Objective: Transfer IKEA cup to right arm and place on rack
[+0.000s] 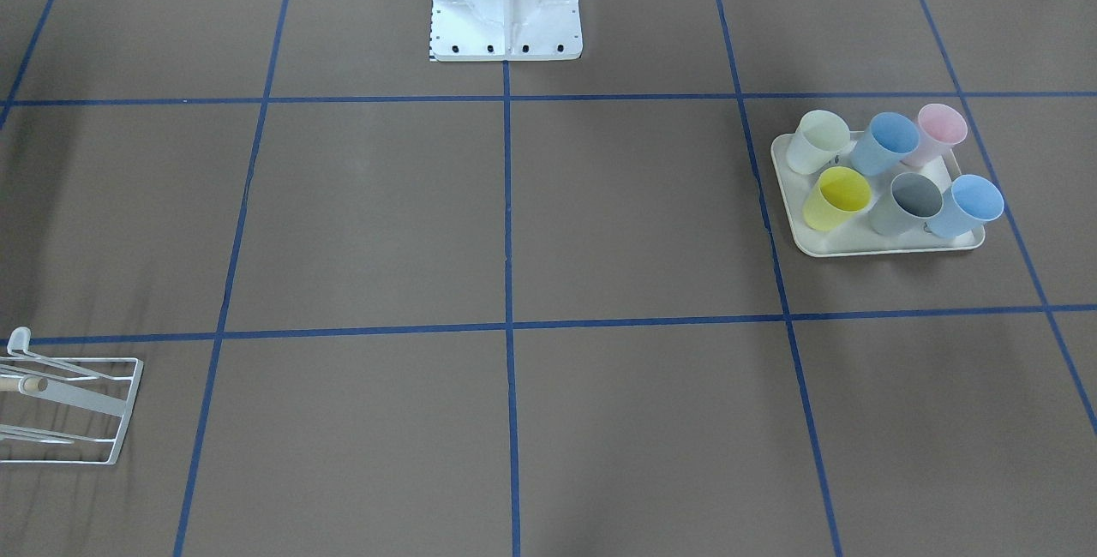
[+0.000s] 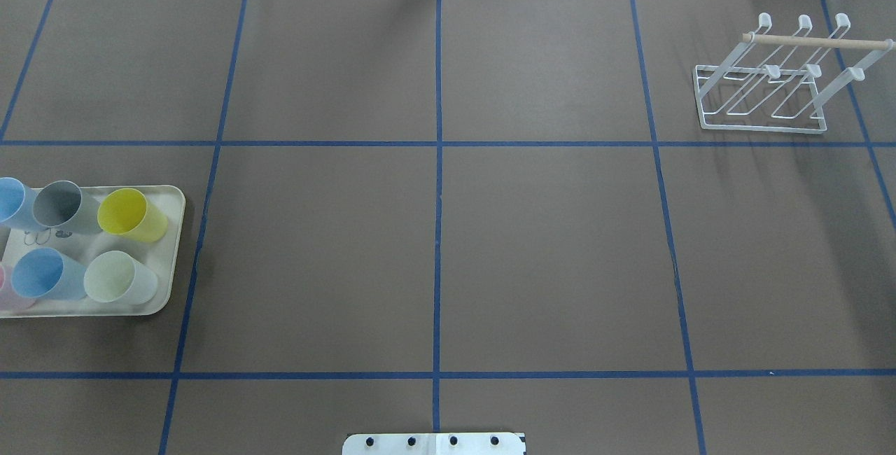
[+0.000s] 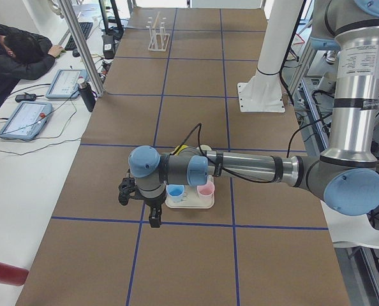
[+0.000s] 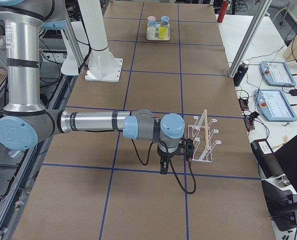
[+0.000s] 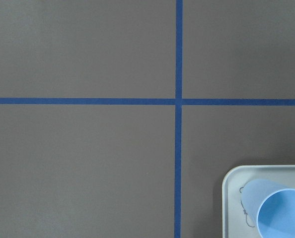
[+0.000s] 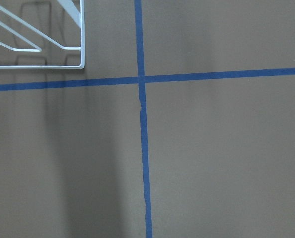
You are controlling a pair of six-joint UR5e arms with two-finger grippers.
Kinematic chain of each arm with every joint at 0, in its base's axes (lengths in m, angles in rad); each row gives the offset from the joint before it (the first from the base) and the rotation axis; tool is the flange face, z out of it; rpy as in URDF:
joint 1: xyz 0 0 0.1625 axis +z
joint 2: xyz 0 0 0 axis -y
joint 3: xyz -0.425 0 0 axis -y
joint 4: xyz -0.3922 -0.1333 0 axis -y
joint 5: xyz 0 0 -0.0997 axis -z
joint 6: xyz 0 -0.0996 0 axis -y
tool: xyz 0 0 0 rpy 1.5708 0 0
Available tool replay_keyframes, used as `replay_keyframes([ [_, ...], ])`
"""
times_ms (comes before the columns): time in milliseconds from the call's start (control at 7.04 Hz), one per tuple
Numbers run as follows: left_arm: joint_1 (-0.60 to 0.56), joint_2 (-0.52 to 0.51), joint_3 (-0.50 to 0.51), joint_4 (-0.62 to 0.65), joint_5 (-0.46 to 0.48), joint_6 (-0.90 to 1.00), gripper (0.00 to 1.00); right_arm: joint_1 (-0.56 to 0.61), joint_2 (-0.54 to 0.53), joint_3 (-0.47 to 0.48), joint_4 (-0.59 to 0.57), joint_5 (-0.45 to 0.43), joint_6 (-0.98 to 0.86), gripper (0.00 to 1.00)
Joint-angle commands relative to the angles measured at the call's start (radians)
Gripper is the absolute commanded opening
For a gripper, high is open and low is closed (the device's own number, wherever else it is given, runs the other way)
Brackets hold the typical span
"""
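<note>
**Front-facing:** six IKEA cups [image 1: 838, 197] stand on a cream tray [image 1: 883, 247]; the wire rack [image 1: 86, 403] sits well apart.
**Overhead:** rack far right, wooden rod [image 2: 819, 42] on top.
**Left side:** left gripper [image 3: 154, 218] hangs beside the tray, grip indiscernible.
**Right side:** right gripper [image 4: 163, 167] beside the rack, likewise indiscernible.

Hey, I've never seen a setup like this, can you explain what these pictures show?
It's a two-armed robot at a brown table marked with blue tape. Two pictures look down on the table from opposite sides, two look along it from its ends, and two come from wrist cameras. The left gripper hangs beside a cream tray holding six coloured cups; the right gripper hangs near a white wire rack. No cup is held. Whether the grippers are open I cannot tell.
</note>
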Motion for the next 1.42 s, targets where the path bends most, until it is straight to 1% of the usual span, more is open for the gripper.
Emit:
replay_keyframes([
  [0, 0.0, 0.003, 0.003, -0.001, 0.0, 0.002, 1.0, 0.0, 0.0, 0.002, 0.0, 0.003, 0.001, 1.0],
  [142, 0.0, 0.0, 0.001, -0.001, -0.003, -0.003, 1.0, 0.0, 0.001, 0.003, 0.0, 0.008, 0.001, 1.0],
  [284, 0.002, -0.012, -0.006, -0.001, -0.003, -0.003, 1.0, 0.0, 0.029, 0.012, -0.002, 0.022, 0.001, 1.0],
  [568, 0.005, -0.048, -0.022, -0.036, -0.012, 0.0, 1.0, -0.053, 0.095, 0.018, 0.0, 0.042, 0.004, 1.0],
  [710, 0.009, -0.069, -0.048, -0.091, -0.067, -0.003, 1.0, -0.073, 0.121, 0.025, 0.0, 0.042, 0.004, 1.0],
  [853, 0.068, -0.1, -0.045, -0.193, -0.074, -0.006, 1.0, -0.083, 0.174, 0.043, -0.003, 0.048, 0.002, 1.0],
  [995, 0.092, -0.091, -0.001, -0.218, -0.077, 0.002, 1.0, -0.1, 0.182, 0.069, -0.003, 0.046, 0.005, 1.0],
  [1137, 0.094, -0.098, -0.008, -0.249, -0.086, 0.003, 1.0, -0.171, 0.192, 0.072, 0.0, 0.053, 0.004, 1.0],
  [1279, 0.098, -0.094, 0.031, -0.307, -0.086, 0.005, 1.0, -0.187, 0.193, 0.115, 0.0, 0.053, 0.018, 1.0],
])
